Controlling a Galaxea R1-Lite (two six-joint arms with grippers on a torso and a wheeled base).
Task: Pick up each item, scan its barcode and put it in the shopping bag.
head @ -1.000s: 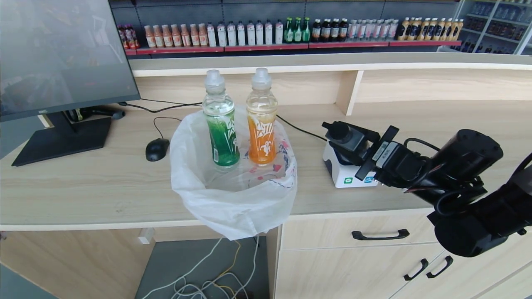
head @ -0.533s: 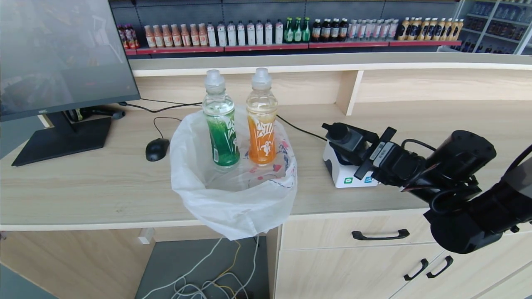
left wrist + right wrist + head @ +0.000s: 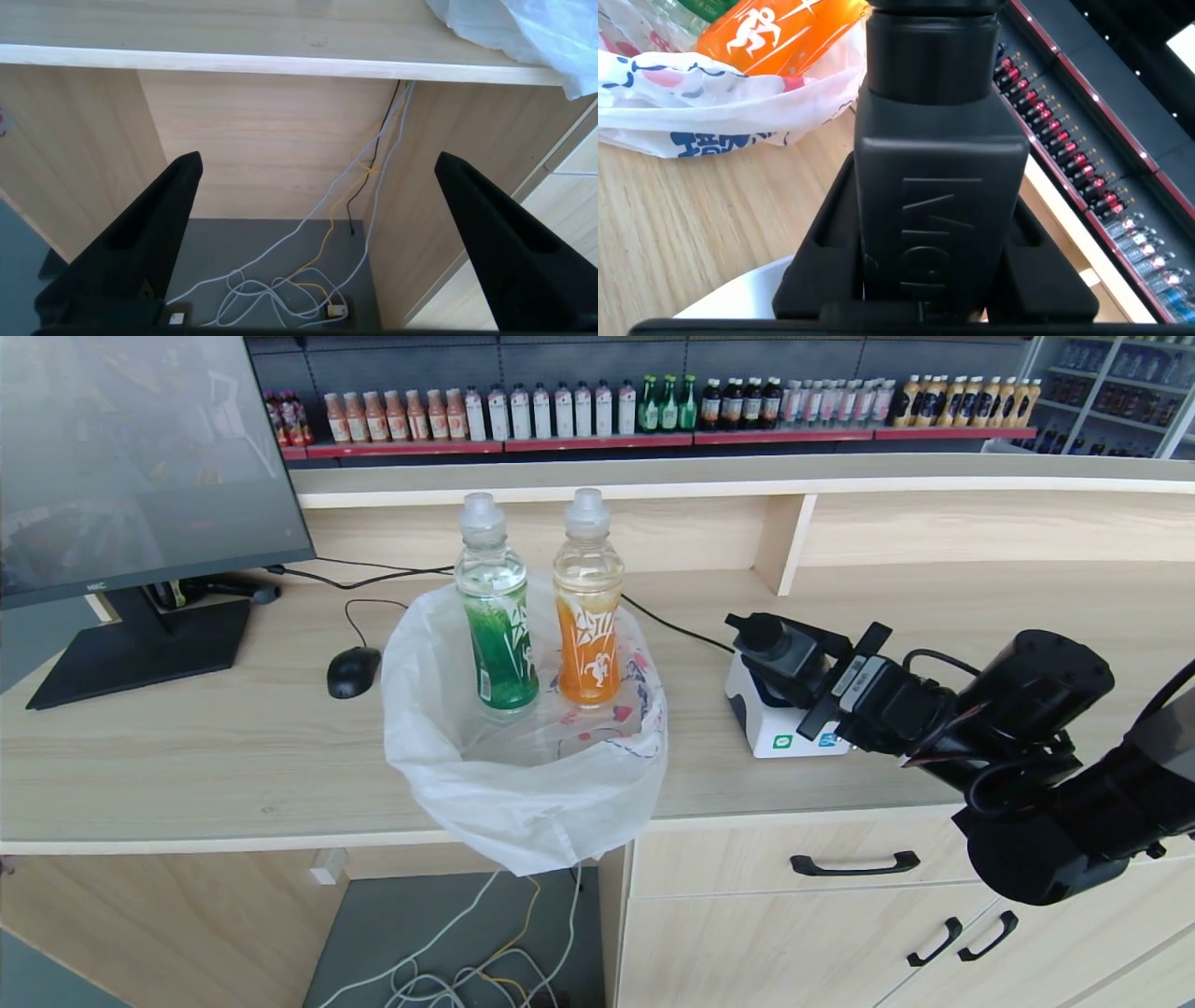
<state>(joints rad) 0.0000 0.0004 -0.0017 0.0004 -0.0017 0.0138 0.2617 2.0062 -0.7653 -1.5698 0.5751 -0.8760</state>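
Left wrist view: left hand [image 3: 313, 238] is hanging wide open under the counter [image 3: 234, 47]. Head view: green bottle [image 3: 499, 635], orange bottle [image 3: 588, 635] are standing in shopping bag [image 3: 523, 793]. Right hand [image 3: 808, 663] is gripping black bottle over scanner, slightly left of before.

Your counter [image 3: 233, 747] is pale wood grain, with a raised ledge along its back and an upright divider [image 3: 782, 546] under that ledge. At the far left a monitor [image 3: 140, 448] stands on a flat black foot [image 3: 140, 649]. Behind the foot lies a small black item [image 3: 219, 588]; you cannot tell what it is. A black mouse [image 3: 353, 672] lies between the foot and the shopping bag [image 3: 523, 784], its cord looping toward the back. The white bag sits open near the middle, sagging over the counter's front edge. To its right, apart from it, stands a white scanner [image 3: 775, 733], and a black cable [image 3: 672, 627] runs across the counter from behind the bag to the scanner.
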